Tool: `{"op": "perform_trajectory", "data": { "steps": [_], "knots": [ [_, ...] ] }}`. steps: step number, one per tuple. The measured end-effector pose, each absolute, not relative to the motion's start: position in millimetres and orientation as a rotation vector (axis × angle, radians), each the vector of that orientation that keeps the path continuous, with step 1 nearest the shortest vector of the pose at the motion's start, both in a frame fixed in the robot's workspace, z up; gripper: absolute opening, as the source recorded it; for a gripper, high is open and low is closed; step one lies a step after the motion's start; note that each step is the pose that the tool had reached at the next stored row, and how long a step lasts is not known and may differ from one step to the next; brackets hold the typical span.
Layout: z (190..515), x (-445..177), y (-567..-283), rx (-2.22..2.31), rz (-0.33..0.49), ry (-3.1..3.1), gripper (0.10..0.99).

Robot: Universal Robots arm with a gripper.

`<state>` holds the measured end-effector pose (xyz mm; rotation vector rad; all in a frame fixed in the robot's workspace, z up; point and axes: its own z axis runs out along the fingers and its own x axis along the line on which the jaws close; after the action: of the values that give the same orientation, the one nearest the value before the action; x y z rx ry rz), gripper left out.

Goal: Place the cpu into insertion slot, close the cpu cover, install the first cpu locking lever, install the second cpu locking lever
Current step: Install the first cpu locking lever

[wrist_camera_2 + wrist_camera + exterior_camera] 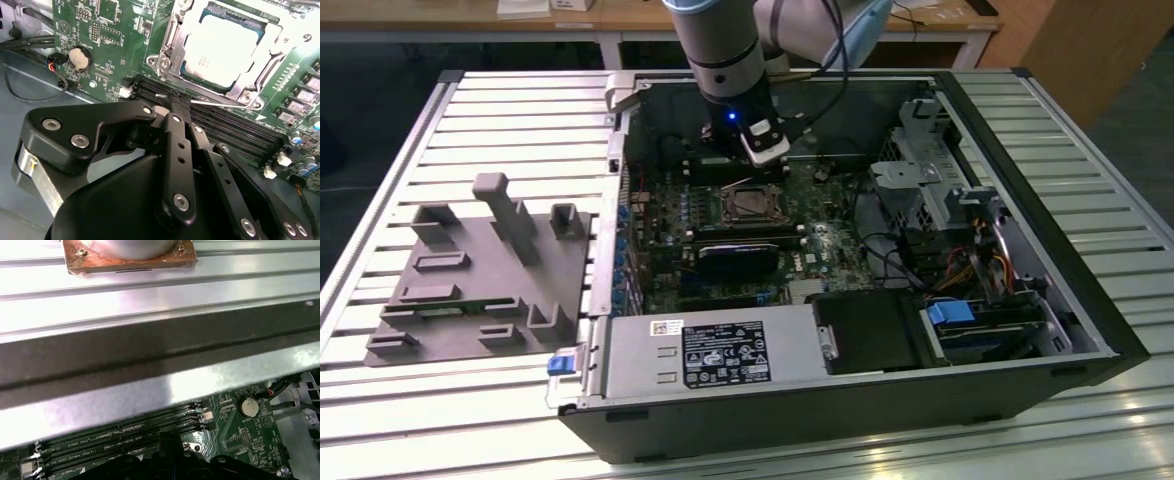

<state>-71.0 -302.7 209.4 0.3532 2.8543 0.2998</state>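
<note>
The cpu (225,47) is sitting flat in the insertion slot (190,76), its pale metal top showing through the window of the cpu cover (175,30). The cover is lying down over the chip's edges. In the exterior view the slot is sitting near the middle of the green motherboard (115,35).

A thin silver locking lever (220,103) is running along the slot's edge that faces the long black memory slots (225,127). Whether it is hooked down cannot be told.

The gripper (176,104) is hanging just over the memory slots, right beside that lever. Its jaws are closed together, with the tip meeting the lever's end. Whether the wire is pinched between them cannot be told. In the exterior view the gripper (758,158) is hanging just beyond the slot, toward the far wall of the computer case (1014,130).

A round coin battery (80,57) is sitting on the motherboard near the ends of the memory slots, with black cables trailing past it at the board's edge.

The case is lying open on its side on the slatted metal counter (520,110). A grey power supply (707,355) is filling its near edge. A grey moulded fixture (480,270) is resting on the counter at the exterior view's left, just beside the case.
</note>
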Motion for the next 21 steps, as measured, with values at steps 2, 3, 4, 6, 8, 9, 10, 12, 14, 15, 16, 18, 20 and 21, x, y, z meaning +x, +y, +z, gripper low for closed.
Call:
{"op": "perform_trajectory", "data": {
  "steps": [2, 3, 4, 6, 8, 9, 10, 12, 14, 15, 16, 18, 20, 21],
  "knots": [
    [209.1, -71.1, -301.5, 0.361, 0.295, 2.853, 0.102],
    [208.7, -71.1, -300.6, 0.368, 0.29, 2.852, 0.102],
    [208.3, -71.1, -300.3, 0.371, 0.285, 2.851, 0.102],
    [207.2, -71.1, -299.7, 0.377, 0.272, 2.85, 0.102],
    [205.8, -71.1, -299.1, 0.383, 0.261, 2.849, 0.102],
    [205.1, -71.1, -298.7, 0.386, 0.257, 2.848, 0.102],
    [204.4, -71.1, -298.3, 0.389, 0.254, 2.848, 0.102],
    [203.2, -71.1, -297.5, 0.394, 0.249, 2.847, 0.102],
    [202.1, -71.1, -296.9, 0.401, 0.245, 2.845, 0.102],
    [201.6, -71.1, -296.9, 0.406, 0.242, 2.844, 0.102],
    [201.2, -71.0, -296.9, 0.414, 0.239, 2.843, 0.102],
    [200.4, -70.8, -296.8, 0.435, 0.232, 2.838, 0.102],
    [199.7, -70.6, -296.4, 0.459, 0.225, 2.833, 0.102],
    [199.4, -70.6, -296.1, 0.469, 0.222, 2.831, 0.102]
  ]
}}
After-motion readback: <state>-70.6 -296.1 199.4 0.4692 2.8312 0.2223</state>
